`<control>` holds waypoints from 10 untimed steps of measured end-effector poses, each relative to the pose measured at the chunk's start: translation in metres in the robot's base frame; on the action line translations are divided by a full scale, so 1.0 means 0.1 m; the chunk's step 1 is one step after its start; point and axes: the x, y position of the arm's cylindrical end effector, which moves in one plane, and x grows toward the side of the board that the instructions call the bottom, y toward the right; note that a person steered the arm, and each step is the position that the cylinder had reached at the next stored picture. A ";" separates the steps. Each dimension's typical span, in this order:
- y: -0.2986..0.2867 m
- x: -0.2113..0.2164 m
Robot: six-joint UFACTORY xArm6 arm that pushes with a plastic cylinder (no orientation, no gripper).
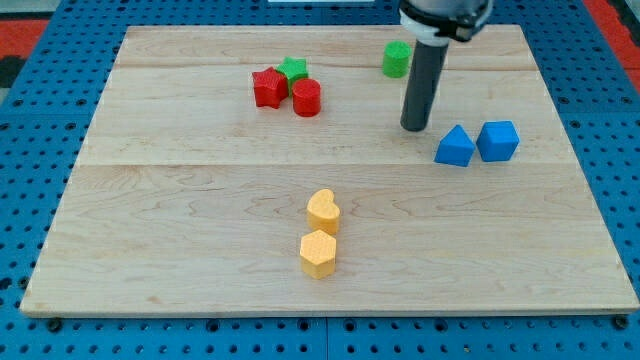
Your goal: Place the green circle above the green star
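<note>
The green circle (397,59) stands near the view's top, right of centre. The green star (293,69) sits further left, tucked behind a red star (268,87) and a red cylinder (307,97), touching both. My tip (415,127) rests on the board below and slightly right of the green circle, apart from it, and left of the blue blocks.
A blue triangular block (455,146) and a blue cube (497,141) sit side by side at the right. A yellow heart (323,211) and a yellow hexagon (318,254) lie close together at the lower centre. The wooden board (150,220) lies on a blue pegboard.
</note>
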 end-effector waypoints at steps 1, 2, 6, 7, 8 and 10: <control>0.12 -0.08; 0.23 -0.46; 0.03 -1.04; 0.02 -1.14; -0.23 -1.25; -0.81 -1.59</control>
